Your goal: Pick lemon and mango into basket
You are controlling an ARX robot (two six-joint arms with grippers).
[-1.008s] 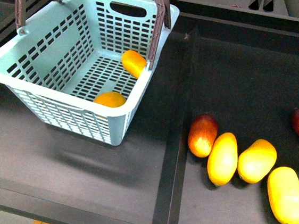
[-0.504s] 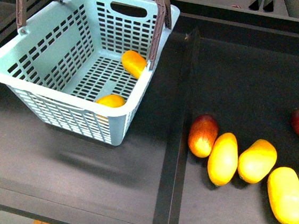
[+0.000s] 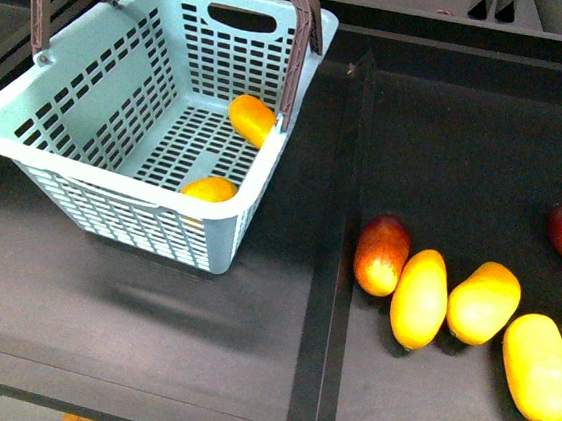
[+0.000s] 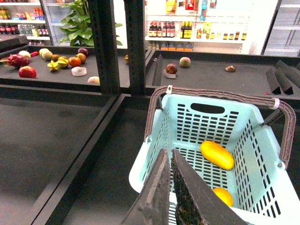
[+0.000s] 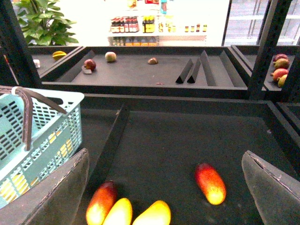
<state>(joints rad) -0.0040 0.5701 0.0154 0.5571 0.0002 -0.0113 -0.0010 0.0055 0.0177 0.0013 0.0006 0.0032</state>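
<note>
Your aqua lattice basket [image 3: 96, 156] holds the orange mango [image 3: 251, 119] and lemon [image 3: 209, 188] on the dark table [image 3: 151, 297]. Left pincer [image 4: 169, 161] is closed and empty; right pincer [image 5: 164, 187] is spread wide facing the dark table.

My front camera looks steeply down on the basket [image 3: 114, 168]; both wrist cameras face outward toward store shelves, each catching that basket.

Left gripper [image 4: 169, 161] fingers pressed together, empty, short of the basket [image 4: 159, 136] rim. Right gripper [image 5: 164, 187] fingers spread wide, empty.
</note>
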